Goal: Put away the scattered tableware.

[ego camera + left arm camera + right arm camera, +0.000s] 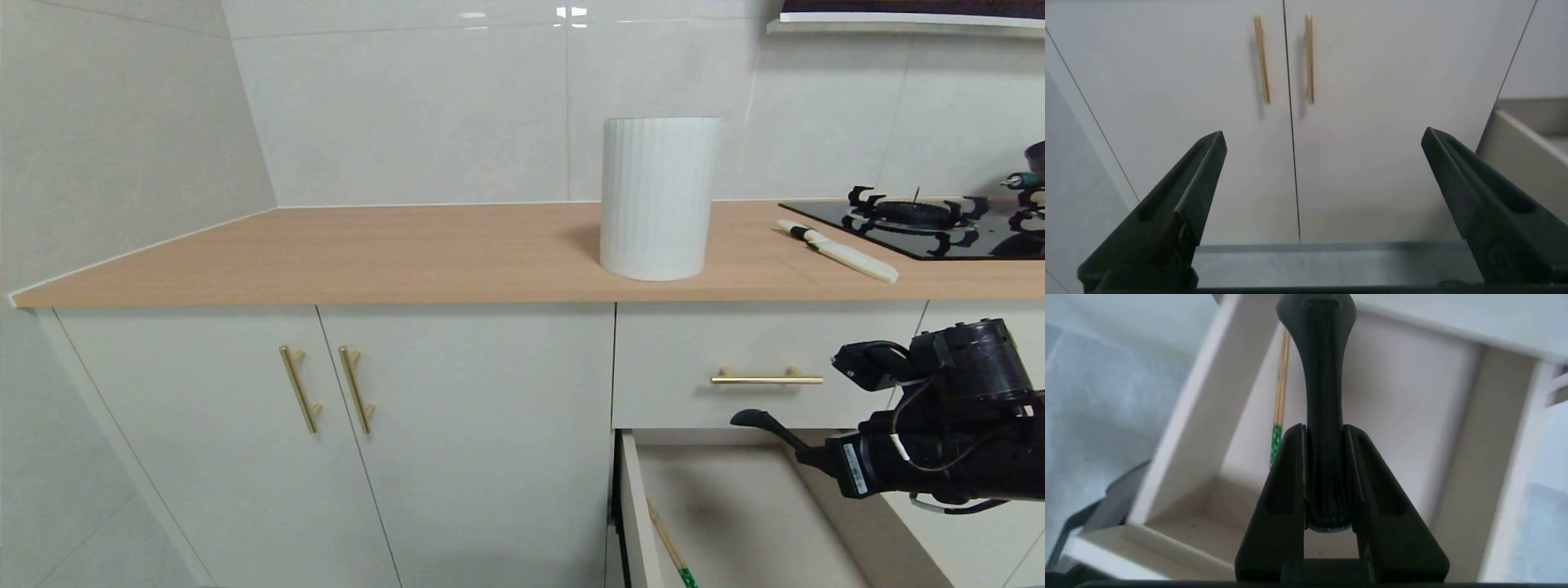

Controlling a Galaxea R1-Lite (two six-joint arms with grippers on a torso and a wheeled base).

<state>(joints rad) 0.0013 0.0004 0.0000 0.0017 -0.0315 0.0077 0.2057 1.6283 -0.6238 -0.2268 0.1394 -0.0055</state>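
Note:
My right gripper (808, 457) hangs over the open lower drawer (637, 506), shut on a black spoon (755, 420) whose rounded end sticks out to the left. In the right wrist view the black spoon (1323, 392) runs between the fingers (1286, 469), above the drawer floor (1413, 416). Chopsticks with green ends (671, 549) lie along the drawer's left wall, and the chopsticks (1279, 400) also show beside the spoon. A white-handled knife (841, 251) rests on the wooden counter (367, 253) near the stove. My left gripper (1323, 143) is open, facing the cabinet doors (1372, 122).
A tall white ribbed container (660, 196) stands on the counter above the drawers. A black gas hob (922, 222) sits at the right. The upper drawer with a gold handle (766, 378) is closed. Two cabinet doors with gold handles (326, 400) are at the left.

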